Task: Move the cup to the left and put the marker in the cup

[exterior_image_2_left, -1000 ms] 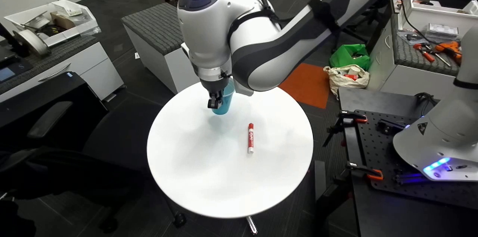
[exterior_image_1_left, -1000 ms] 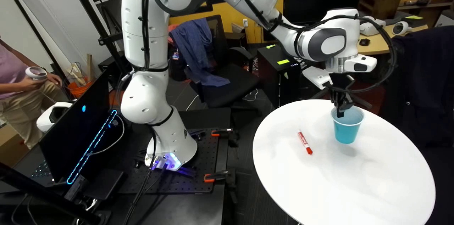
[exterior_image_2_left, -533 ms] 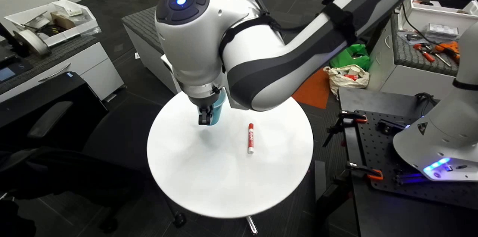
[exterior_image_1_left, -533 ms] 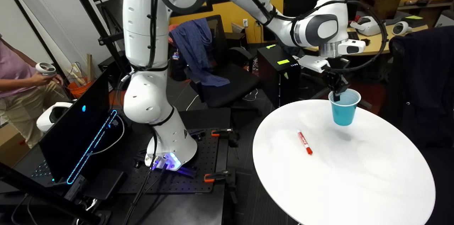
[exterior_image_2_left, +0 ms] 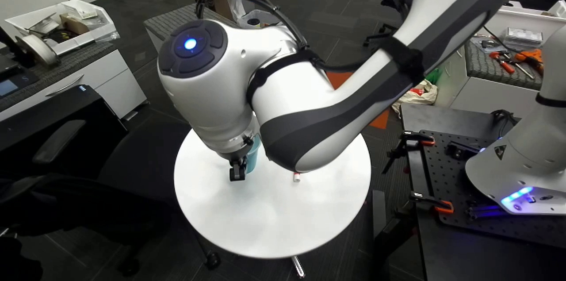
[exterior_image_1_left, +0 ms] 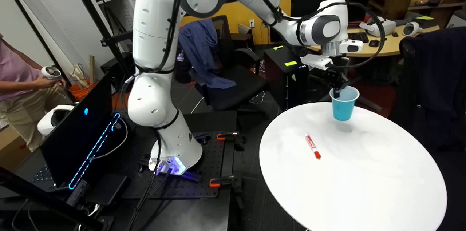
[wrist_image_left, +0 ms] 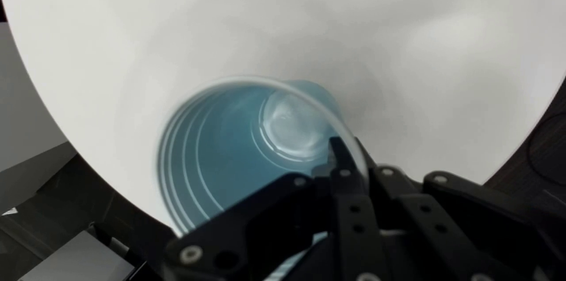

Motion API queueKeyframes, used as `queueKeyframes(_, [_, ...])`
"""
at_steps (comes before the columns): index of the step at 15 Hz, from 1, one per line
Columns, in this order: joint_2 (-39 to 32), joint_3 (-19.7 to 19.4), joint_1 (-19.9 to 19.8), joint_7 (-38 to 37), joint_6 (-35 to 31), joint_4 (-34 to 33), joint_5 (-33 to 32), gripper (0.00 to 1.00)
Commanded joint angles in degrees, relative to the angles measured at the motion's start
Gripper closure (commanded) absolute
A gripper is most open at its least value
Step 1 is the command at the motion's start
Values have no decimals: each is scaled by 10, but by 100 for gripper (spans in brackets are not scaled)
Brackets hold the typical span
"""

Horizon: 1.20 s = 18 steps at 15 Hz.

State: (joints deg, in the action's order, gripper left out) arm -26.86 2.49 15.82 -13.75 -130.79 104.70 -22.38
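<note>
Shown in both exterior views: the light-blue cup, slightly tapered, close to upright, and apparently just above the round white worktop. Seen from above in the wrist view: pale rim, ringed inner wall and glossy translucent base of the cup. Within its mouth, against the inner wall: one of the fingers; against the outer face of the same wall: the opposing one. Hence pinched at the rim, with the wall held between the two.

Lying flat on the worktop, outside and apart from the cup: the red marker; in an exterior view, hidden behind the arm except for a whitish end.

Among containers farther off: in an exterior view, an orange bucket with wooden sticks projecting from its top; in an exterior view, a white bin holding a brown box and other contents too small to identify; partly behind the arm, a cloth bag with a red item of unclear kind at its opening.
</note>
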Motion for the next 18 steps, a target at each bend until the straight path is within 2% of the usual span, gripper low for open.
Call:
queueKeyframes(1, [-31,10,1,27,27,-34,17,99])
queueKeyframes(10, [-82,10,-6,89,25,-67,23,99])
queueKeyframes(17, [-115,2,-9,94,53,-101,23,99])
queueKeyframes(18, [-118,0,-8,91,56,-105,21,72])
